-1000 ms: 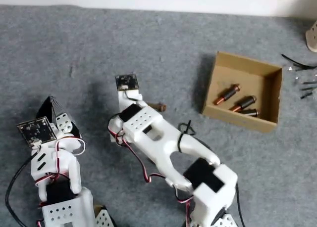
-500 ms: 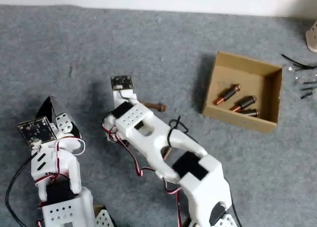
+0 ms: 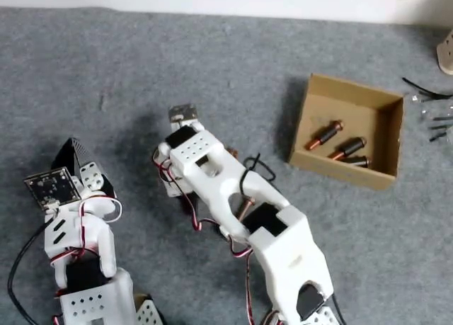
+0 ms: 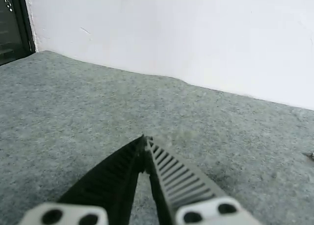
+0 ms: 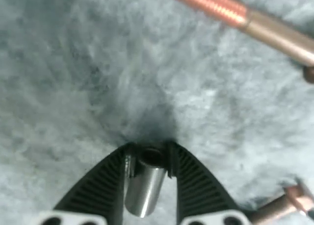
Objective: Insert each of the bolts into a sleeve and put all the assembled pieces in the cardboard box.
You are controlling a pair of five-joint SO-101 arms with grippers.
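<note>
The grey felt tabletop (image 3: pixel 106 56) carried a shallow brown cardboard box (image 3: pixel 340 170) at the right of the high view, with three copper-and-dark assembled pieces (image 3: pixel 347 149) lying inside it. The white right arm (image 3: pixel 233 190) lay across the centre. At the lower left, the black left pincer (image 4: pixel 145 142) was closed tip to tip on nothing. The right pincer (image 5: pixel 148 149) gripped a short silver metal sleeve (image 5: pixel 144 186) across its barrel, low over the tabletop. A copper-coloured threaded bolt (image 5: pixel 235 14) lay apart from it at the upper right of the right wrist view.

The sleeve looked rigid, light and smooth, so probably slippery and prone to roll. A hold at mid-barrel would suit it, leaving the bore free. The wrist view gave that grip and the open bore, which the arm covered from above. The high view gave the box's place.
</note>
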